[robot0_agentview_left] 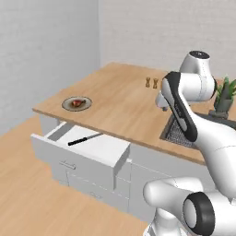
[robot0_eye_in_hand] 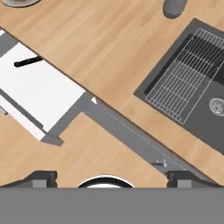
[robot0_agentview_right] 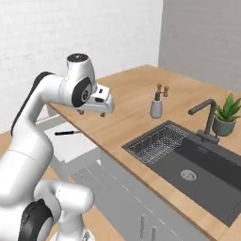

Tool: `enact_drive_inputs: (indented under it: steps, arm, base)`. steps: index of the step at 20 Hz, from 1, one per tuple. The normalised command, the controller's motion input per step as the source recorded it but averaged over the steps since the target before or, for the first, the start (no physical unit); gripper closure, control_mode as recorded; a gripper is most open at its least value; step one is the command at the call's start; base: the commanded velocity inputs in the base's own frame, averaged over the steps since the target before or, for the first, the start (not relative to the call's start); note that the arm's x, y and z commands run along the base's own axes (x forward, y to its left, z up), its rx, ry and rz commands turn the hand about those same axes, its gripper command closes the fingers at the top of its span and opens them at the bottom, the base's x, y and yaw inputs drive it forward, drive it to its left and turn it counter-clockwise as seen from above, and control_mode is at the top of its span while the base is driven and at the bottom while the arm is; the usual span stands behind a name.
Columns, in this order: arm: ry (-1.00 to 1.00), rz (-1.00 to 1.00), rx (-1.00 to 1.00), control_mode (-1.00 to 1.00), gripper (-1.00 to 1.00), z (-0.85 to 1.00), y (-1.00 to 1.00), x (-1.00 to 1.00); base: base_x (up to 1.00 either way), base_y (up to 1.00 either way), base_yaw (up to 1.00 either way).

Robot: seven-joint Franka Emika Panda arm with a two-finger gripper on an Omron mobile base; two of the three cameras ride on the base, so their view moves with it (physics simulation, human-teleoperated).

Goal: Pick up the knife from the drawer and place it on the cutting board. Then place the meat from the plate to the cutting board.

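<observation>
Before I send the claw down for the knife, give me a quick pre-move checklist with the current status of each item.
1. Drawer open far enough to reach in: ok, it is pulled out from under the counter edge.
2. Knife visible and unobstructed: ok, it lies alone on the white drawer floor, black handle toward the drawer's front.
3. Claw free of any load: ok, nothing shows between the fingertips, and they stand wide apart.
4. Claw above the knife: not ok, it hangs over the counter edge, off to the sink side of the drawer.
5. Meat on the plate: ok.
6. Cutting board located: cannot tell.
</observation>
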Motion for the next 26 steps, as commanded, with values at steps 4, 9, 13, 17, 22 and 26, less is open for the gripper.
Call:
enact_drive_inputs:
  steps: [4, 9, 13, 17, 22, 26]
  arm:
    - [0.00, 0.00, 0.00, 1.00, -1.00, 0.00, 0.00, 0.00]
    - [0.00, 0.00, 0.00, 1.00, -1.00, 0.00, 0.00, 0.00]
    - [0.00, 0.00, 0.00, 1.00, -1.00, 0.00, 0.00, 0.00]
    - [0.00, 0.00, 0.00, 1.00, -1.00, 0.00, 0.00, 0.00]
    - [0.00, 0.00, 0.00, 1.00, -1.00, 0.00, 0.00, 0.00]
    - [0.00, 0.00, 0.00, 1.00, -1.00, 0.00, 0.00, 0.00]
  base:
    - [-0.08, -0.20, 0.83]
    - [-0.06, -0.30, 0.81]
    - [0.00, -0.34, 0.79]
    - [0.00, -0.26, 0.57]
    - [-0.24, -0.07, 0.03]
    - [-0.27, -0.33, 0.02]
